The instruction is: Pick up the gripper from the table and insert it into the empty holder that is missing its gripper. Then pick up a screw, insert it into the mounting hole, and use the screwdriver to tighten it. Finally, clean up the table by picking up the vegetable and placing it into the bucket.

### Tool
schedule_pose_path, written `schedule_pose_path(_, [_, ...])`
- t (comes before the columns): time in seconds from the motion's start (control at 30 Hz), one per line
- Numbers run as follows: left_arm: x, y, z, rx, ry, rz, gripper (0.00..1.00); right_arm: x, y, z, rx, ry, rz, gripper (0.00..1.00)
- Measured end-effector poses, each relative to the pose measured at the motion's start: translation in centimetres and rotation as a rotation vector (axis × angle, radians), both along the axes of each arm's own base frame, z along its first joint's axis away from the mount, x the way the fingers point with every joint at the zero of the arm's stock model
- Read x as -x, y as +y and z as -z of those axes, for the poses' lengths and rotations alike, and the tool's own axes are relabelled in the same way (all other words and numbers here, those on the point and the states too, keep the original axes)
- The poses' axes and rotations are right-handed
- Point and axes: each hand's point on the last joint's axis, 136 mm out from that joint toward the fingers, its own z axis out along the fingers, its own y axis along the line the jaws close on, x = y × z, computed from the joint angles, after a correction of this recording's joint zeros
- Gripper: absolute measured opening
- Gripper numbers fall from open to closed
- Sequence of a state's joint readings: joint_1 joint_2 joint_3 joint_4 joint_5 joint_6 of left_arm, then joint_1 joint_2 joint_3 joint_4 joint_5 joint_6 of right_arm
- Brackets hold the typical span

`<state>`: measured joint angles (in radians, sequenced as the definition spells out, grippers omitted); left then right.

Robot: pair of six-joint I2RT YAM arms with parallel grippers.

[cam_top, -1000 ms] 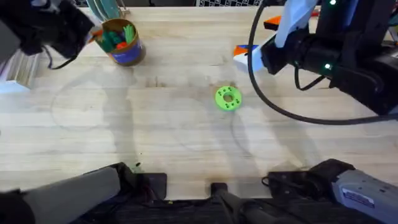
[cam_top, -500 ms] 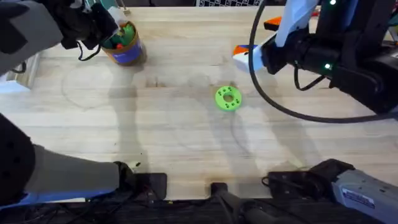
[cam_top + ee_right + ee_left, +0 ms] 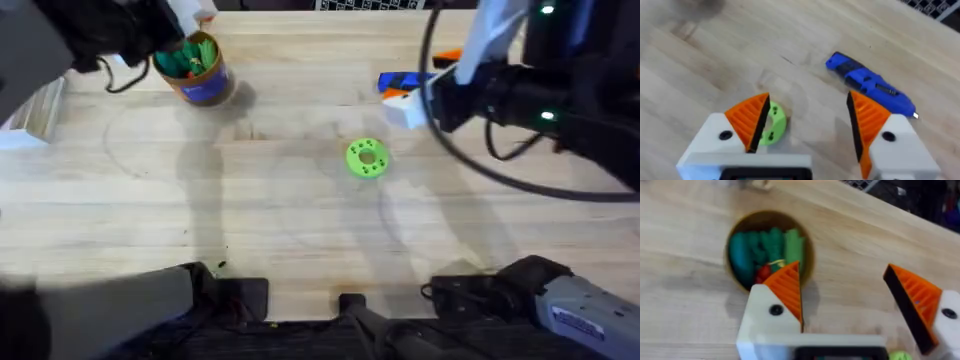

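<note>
Left hand (image 3: 845, 297) moved over bucket (image 3: 195, 68), veg (image 3: 765, 250) inside.

Overhead: high above table (image 3: 300, 220), facing down and forward. Left wrist: close over bucket (image 3: 769, 247). Right wrist: near screwdriver (image 3: 870, 86) and green disc (image 3: 772, 125), both shared with overhead.
</note>
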<state>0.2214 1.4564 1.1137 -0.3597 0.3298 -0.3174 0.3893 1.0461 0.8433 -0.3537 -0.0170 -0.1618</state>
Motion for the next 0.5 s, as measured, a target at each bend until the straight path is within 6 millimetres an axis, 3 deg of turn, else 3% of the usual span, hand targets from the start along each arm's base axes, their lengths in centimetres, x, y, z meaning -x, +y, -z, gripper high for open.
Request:
schedule_pose_path(0.1, [2.5, -2.7, -4.5, -0.101, -0.084, 0.132, 0.985, 1.9, -0.8, -1.4, -0.02, 0.052, 0.03, 0.922])
schedule_pose_path(0.2, [6.6, -6.2, -7.5, -0.191, -0.12, 0.286, 0.985, 3.7, -1.5, -3.6, -0.036, 0.068, 0.046, 0.922])
schedule_pose_path(0.37, [13.4, -10.2, -8.3, -0.246, -0.092, 0.481, 0.987, 6.1, -2.5, -6.9, -0.075, 0.013, 0.053, 0.921])
schedule_pose_path(0.5, [16.1, -11.1, -7.6, -0.254, -0.044, 0.54, 0.987, 7.4, -3.0, -7.3, -0.083, 0.008, 0.053, 0.922])
